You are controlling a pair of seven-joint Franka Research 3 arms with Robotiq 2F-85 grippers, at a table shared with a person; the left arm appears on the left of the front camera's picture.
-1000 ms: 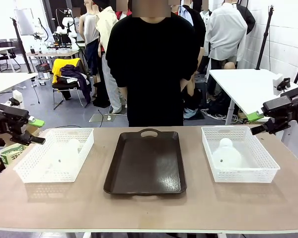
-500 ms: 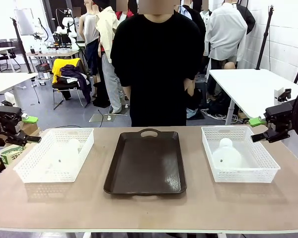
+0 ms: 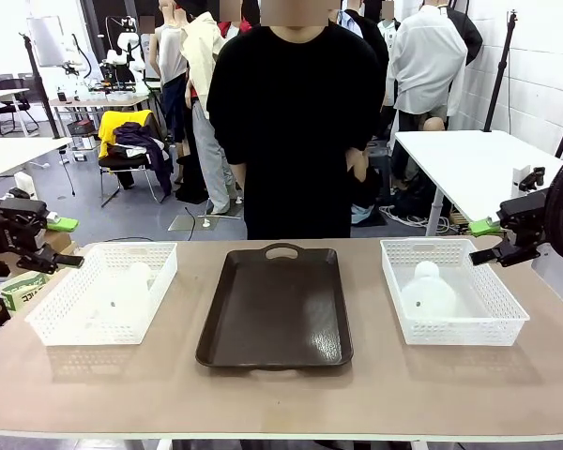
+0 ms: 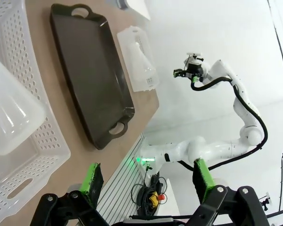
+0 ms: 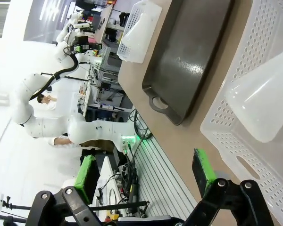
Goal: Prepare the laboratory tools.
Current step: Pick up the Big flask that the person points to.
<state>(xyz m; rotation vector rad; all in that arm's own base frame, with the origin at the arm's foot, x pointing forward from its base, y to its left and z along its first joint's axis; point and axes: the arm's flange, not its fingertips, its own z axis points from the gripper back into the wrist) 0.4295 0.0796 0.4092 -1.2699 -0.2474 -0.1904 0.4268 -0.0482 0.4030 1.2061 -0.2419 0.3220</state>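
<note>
Three shallow containers sit in a row on the smooth, tan tabletop. At the middle we see a dark brown rectangular tray, glossy, with rounded corners and a loop handle moulded into each short end; its near edge comes closest to us. Beside it stands the left basket, white plastic with walls pierced in a fine lattice. Inside rests the left flask, translucent and whitish, a broad round base tapering to a short neck. It seems to lie on its side with the neck toward the far wall. On the tray's other side the right basket, of the same make, holds the right flask, milky and smooth, lying the same way near the basket's middle.

A little farther back, out past the tabletop's left edge, the left end effector hangs near the left basket's far corner and apart from it, its black fingers with green pads spread wide with only air between them. The right end effector hangs just beyond the right basket's far right corner, apart from it, its fingers likewise spread and empty. Both flasks lie well apart from the fingers.

Beyond the tabletop's far edge a person in a plain black top stands facing the tray.
</note>
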